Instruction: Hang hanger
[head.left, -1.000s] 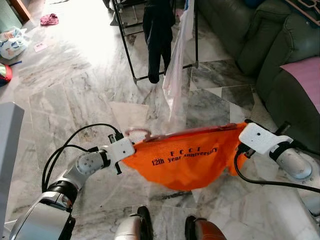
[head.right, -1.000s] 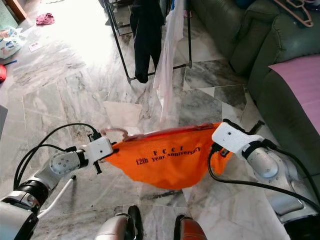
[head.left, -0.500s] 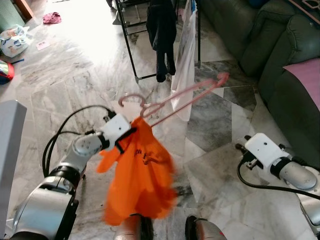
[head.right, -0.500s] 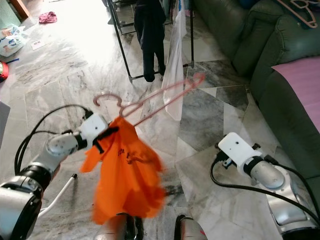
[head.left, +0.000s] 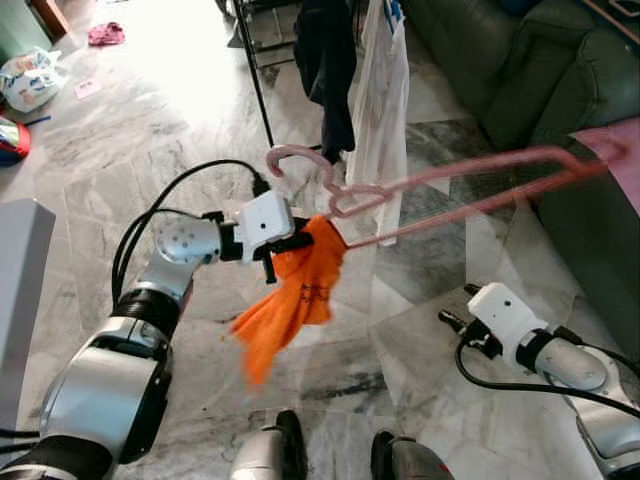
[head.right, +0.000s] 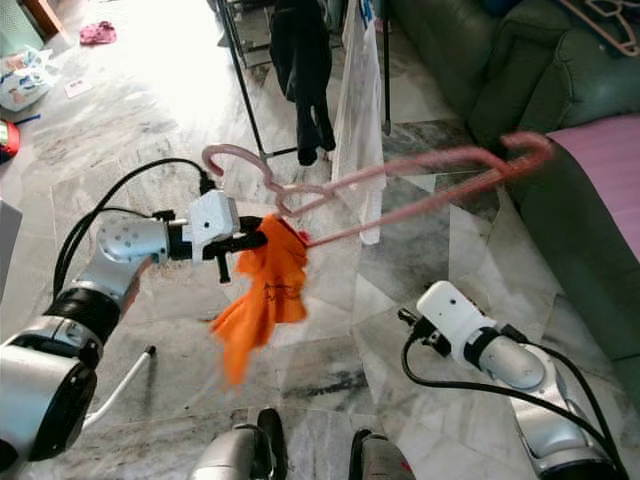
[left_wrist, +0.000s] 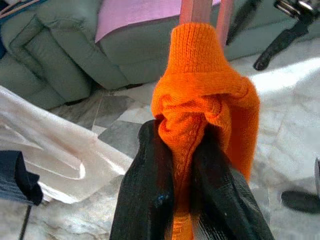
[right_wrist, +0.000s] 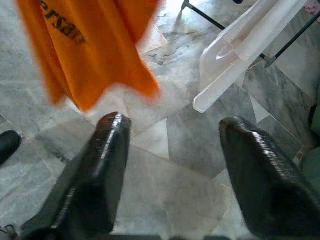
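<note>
Mid-frame, our left gripper (head.left: 300, 240) pinches the bunched orange printed shirt (head.left: 290, 300) on the thin pink plastic hanger (head.left: 450, 195); our right gripper (right_wrist: 170, 165), lower right, gapes wide, holding nothing. We should level the hanger, aiming its hook at the black metal drying rack (head.left: 262, 120), upper centre.

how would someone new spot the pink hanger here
Start at the black drying rack with dark and white clothes. Just in front of it, the left gripper pinches an orange shirt. The pink hanger juts out from it towards the green sofa, bare.

Black print on the orange shirt (right_wrist: 90, 47), hanging beyond the open right gripper (right_wrist: 172, 175), was cropped and blurred; only some letters were legible.
</note>
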